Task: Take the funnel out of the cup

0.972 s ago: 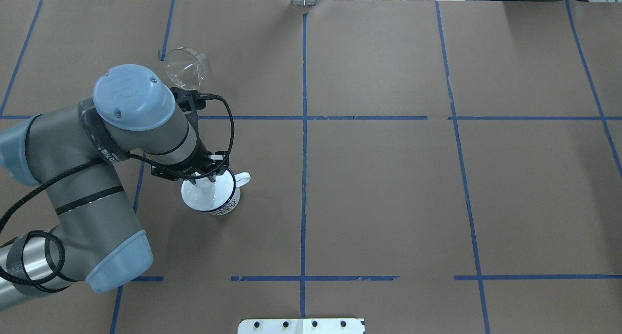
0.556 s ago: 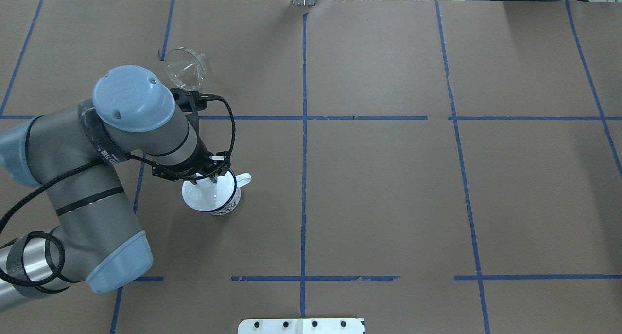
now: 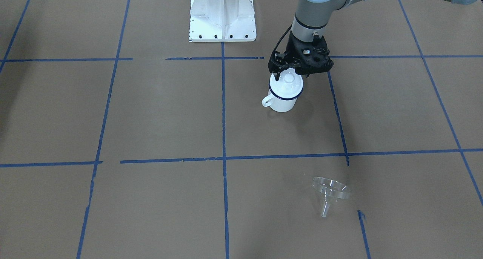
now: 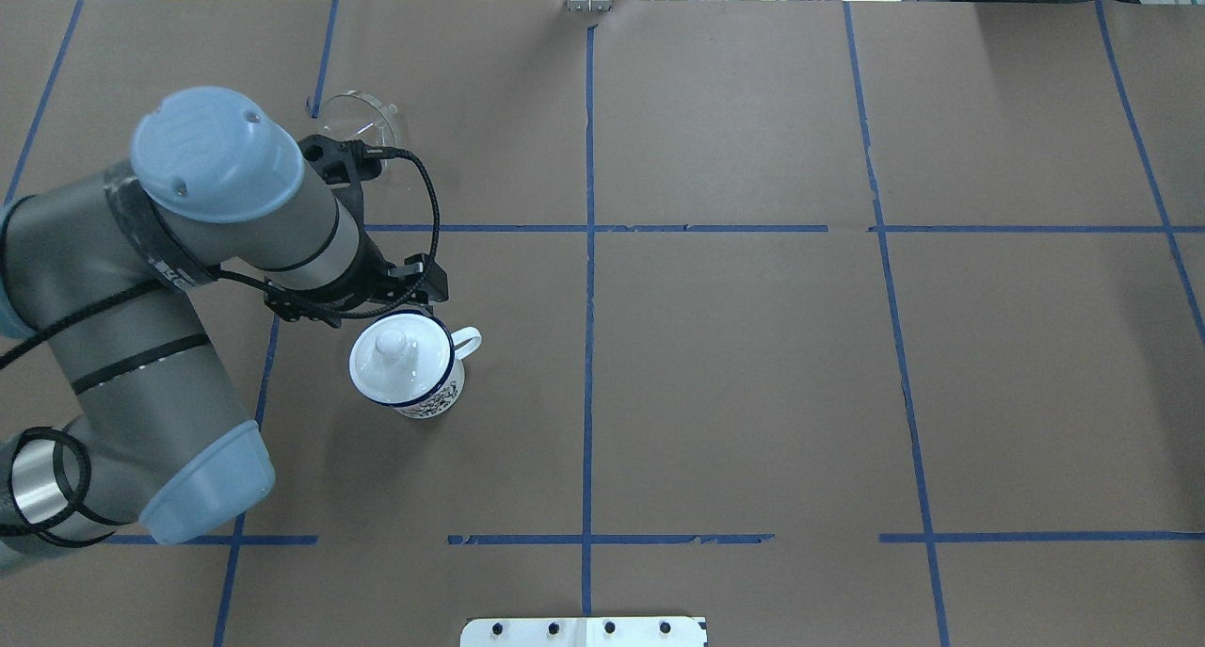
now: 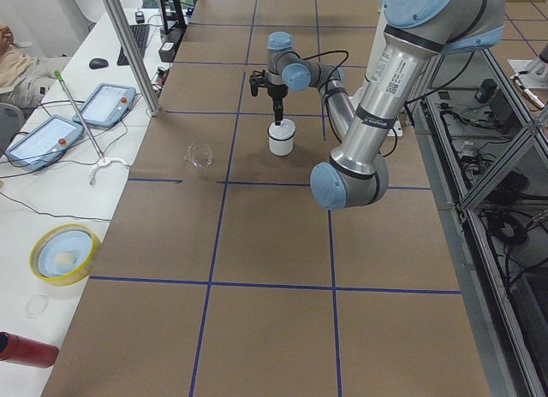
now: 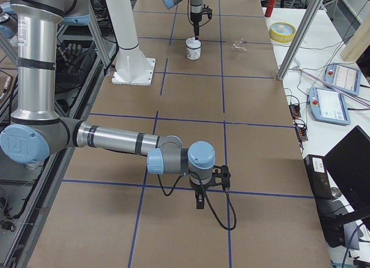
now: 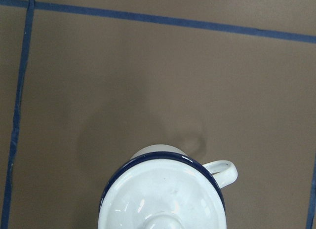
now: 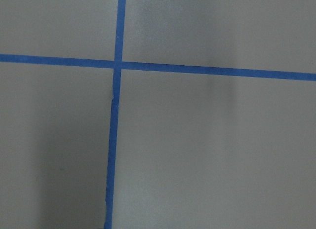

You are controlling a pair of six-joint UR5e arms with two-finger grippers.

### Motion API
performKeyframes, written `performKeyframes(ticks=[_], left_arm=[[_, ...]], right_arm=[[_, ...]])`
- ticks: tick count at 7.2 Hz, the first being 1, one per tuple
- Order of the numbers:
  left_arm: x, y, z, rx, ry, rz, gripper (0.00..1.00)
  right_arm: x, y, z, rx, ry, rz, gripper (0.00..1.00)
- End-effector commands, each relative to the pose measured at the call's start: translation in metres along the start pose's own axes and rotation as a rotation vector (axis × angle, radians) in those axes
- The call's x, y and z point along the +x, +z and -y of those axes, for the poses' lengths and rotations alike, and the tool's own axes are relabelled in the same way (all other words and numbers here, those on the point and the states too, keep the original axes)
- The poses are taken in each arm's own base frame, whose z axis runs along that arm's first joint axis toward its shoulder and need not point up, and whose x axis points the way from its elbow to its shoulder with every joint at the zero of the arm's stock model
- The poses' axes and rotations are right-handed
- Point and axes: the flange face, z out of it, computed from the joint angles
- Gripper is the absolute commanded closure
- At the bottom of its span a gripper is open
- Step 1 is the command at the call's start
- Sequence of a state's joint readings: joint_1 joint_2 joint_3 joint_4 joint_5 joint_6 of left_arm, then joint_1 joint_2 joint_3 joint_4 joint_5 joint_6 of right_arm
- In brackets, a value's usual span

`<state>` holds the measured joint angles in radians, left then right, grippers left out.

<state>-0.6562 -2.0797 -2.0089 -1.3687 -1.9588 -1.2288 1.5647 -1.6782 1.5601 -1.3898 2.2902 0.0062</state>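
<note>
Jaws of the left tool (image 3: 288, 74) are standing parted and are gripping nothing; the tool is hovering just above the white lid (image 3: 288, 81), which is sitting on the cup (image 3: 281, 100). The cup is standing upright on the surface (image 3: 158, 112), its handle pointing toward the robot's right. The funnel (image 3: 329, 194) is lying on its side, out of the cup and well apart from it, farther from the robot, just beside a short tape mark (image 3: 360, 214). The right tool (image 6: 199, 200) is hanging low near a tape crossing, well apart from both; whether it is open or closed cannot be told. Brown taped paper is stretching from the cup toward the far edge (image 4: 753, 0), while the left arm (image 4: 235, 214) is reaching over the cup
</note>
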Motion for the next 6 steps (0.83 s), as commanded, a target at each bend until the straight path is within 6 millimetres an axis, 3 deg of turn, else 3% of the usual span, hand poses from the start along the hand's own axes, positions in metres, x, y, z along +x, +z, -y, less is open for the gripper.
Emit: performKeyframes(ticks=[1,2,3,5,6], left_arm=[[-0.049,-0.039,0.048,0.084,0.087,0.003,0.0],[-0.09,-0.058,0.076,0.116,0.158,0.011,0.0],[-0.156,-0.074,0.1,0.091,0.257,-0.008,0.0],[-0.3,-0.101,0.134,0.095,0.411,0.039,0.0],[-0.384,-0.109,0.141,0.074,0.45,0.056,0.0]], right_arm=[[0.0,0.0,0.0,0.0,0.0,0.0,0.0],[0.0,0.0,0.0,0.0,0.0,0.0,0.0],[0.0,0.0,0.0,0.0,0.0,0.0,0.0],[0.0,0.0,0.0,0.0,0.0,0.0,0.0],[0.0,0.0,0.0,0.0,0.0,0.0,0.0]])
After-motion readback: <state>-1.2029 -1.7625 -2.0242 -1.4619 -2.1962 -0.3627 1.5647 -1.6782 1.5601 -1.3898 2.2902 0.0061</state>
